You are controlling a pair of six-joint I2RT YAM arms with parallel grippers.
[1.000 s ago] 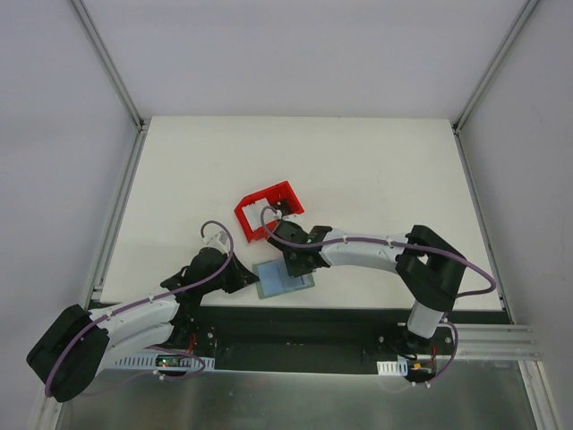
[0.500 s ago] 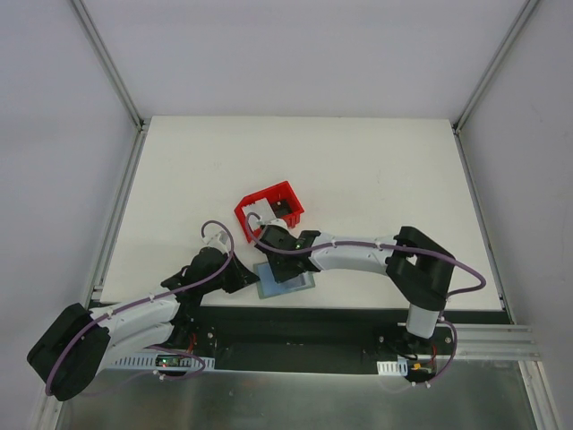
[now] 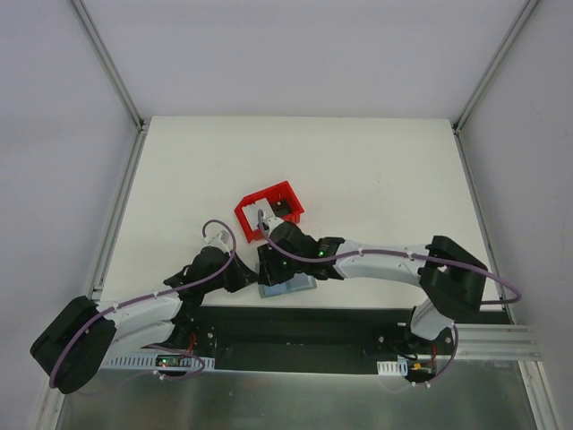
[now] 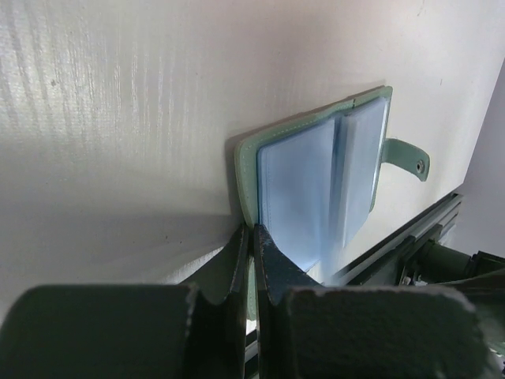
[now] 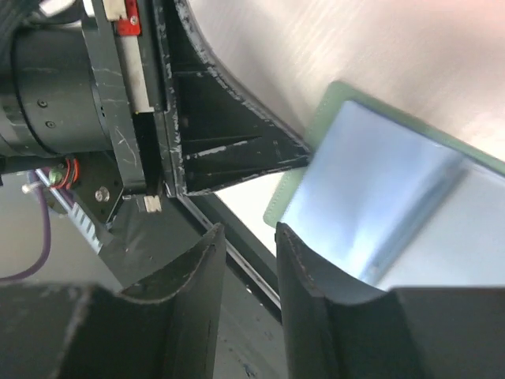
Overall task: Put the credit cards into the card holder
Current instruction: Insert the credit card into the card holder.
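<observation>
The card holder (image 3: 294, 285) lies open at the table's front edge, grey-green cover down and blue-grey pockets up. It also shows in the left wrist view (image 4: 316, 185) and the right wrist view (image 5: 379, 197). My left gripper (image 3: 253, 279) is shut on its left cover edge (image 4: 254, 230). My right gripper (image 3: 267, 269) hovers over the holder's left end, next to the left gripper's fingers (image 5: 237, 150). Its jaws (image 5: 248, 230) stand a narrow gap apart with nothing between them. A pale card (image 3: 269, 218) and a dark card (image 3: 283, 209) lie in the red bin.
The red plastic bin (image 3: 255, 202) stands just behind the holder, close to my right wrist. The holder's snap strap (image 4: 410, 158) sticks out on its right. The table's front edge and black rail (image 3: 340, 318) run right below the holder.
My right gripper swung from over the holder back toward the red bin, then rose and moved left to the holder's left end. The left gripper and holder stayed put.
</observation>
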